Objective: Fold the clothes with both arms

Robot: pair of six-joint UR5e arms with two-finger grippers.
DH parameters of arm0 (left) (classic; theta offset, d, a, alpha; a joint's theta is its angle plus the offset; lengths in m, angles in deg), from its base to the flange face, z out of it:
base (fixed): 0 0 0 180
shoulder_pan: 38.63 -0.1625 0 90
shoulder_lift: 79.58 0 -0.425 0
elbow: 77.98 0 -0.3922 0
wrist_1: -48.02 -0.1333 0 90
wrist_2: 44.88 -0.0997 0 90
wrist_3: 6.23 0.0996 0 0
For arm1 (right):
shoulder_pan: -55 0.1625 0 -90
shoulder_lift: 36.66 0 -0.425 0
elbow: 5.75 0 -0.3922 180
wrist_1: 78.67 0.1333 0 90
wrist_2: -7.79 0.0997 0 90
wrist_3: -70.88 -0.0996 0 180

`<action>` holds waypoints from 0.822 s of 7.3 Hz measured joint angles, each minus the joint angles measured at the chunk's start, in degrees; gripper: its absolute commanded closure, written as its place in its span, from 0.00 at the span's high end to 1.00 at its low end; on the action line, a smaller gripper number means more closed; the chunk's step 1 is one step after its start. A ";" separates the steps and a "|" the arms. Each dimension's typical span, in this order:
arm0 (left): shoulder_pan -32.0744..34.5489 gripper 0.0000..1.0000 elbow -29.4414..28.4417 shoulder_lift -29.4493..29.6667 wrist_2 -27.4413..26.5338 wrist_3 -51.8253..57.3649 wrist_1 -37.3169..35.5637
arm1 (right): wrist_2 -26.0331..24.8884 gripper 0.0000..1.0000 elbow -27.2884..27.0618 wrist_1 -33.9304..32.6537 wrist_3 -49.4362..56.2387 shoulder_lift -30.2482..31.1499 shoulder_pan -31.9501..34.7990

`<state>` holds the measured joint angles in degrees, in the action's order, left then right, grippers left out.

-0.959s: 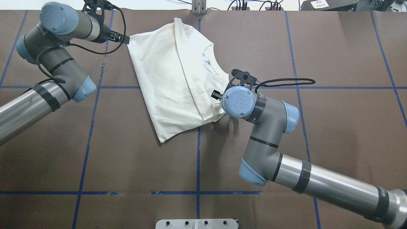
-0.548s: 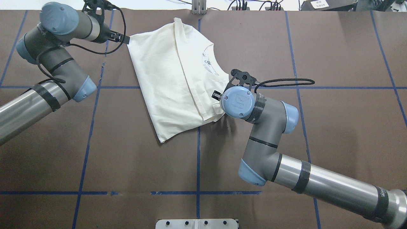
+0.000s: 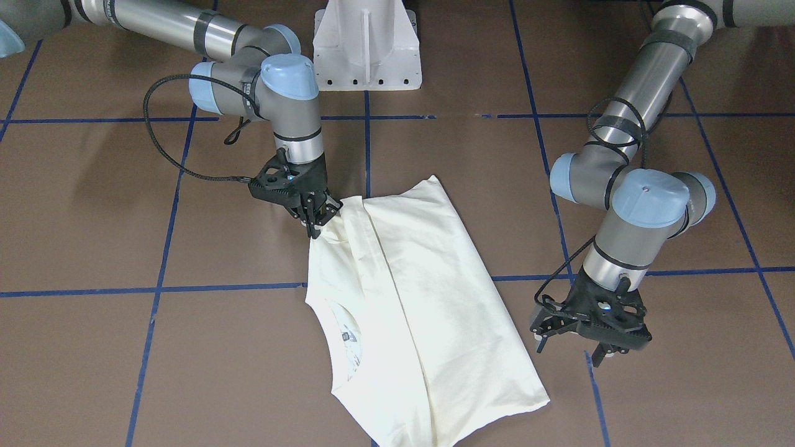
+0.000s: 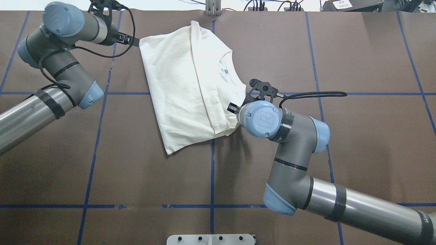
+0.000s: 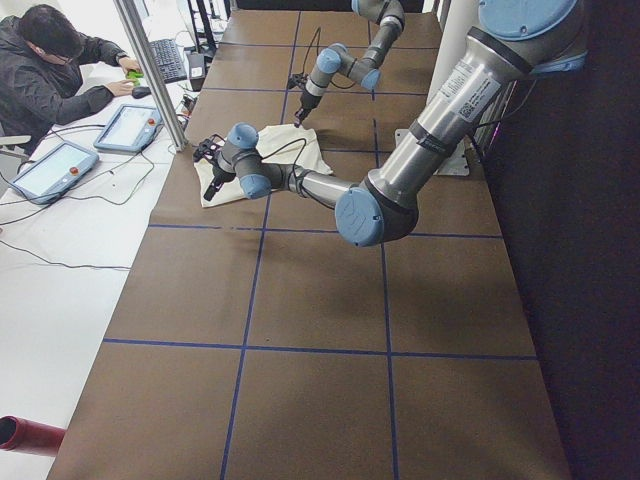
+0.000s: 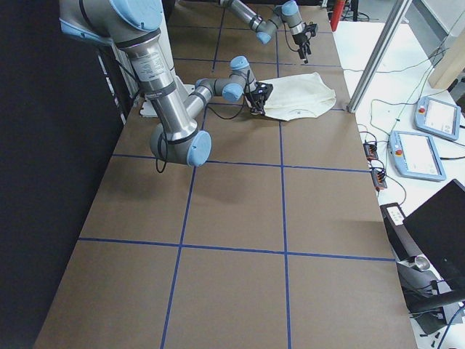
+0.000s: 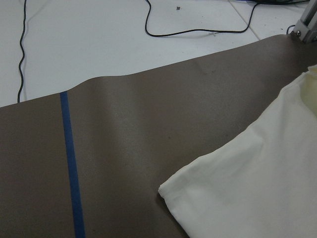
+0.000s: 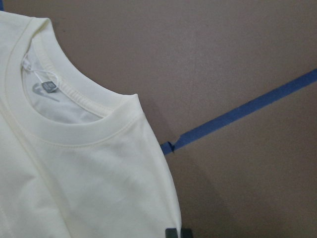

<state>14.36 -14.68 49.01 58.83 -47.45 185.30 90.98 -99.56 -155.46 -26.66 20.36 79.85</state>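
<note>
Moving slightly toward the near right, the right gripper (image 3: 315, 222) has turned the T-shirt (image 4: 184, 85) only a little with it. Its fingers are clamped on the folded shoulder edge beside the collar (image 8: 84, 99). Soft, light and limp, the half-folded shirt lies on the desk (image 4: 340, 153) and likely slides easily, so corners are the best holds. At its far left corner the left gripper (image 4: 134, 41) hovers, fingers apart, holding nothing.

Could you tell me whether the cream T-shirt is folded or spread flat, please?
Folded: the cream-white fabric T-shirt shows an overlapped panel edge running down its length, and no sleeves stick out.
</note>
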 measured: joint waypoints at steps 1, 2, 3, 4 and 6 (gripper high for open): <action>0.00 1.00 0.24 0.00 0.00 -0.03 -0.01 | -2.22 0.00 -4.25 -0.38 -0.70 3.18 -2.90; 0.00 1.00 0.43 0.03 0.00 -0.07 -0.05 | -4.19 0.98 -7.74 -0.55 -1.49 6.25 -5.42; 0.00 1.00 0.53 0.06 0.00 -0.08 -0.07 | -5.85 1.00 -9.79 -0.64 -1.67 8.58 -7.14; 0.00 1.00 0.56 0.07 0.00 -0.09 -0.07 | -6.51 1.00 -10.86 -0.74 -0.34 9.92 -7.87; 0.00 1.00 0.65 0.09 0.00 -0.09 -0.07 | -6.58 1.00 -13.68 -2.22 9.69 10.46 -7.98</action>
<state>14.36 -14.03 49.09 58.83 -47.54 185.22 84.40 -113.24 -157.68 -16.97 30.82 71.87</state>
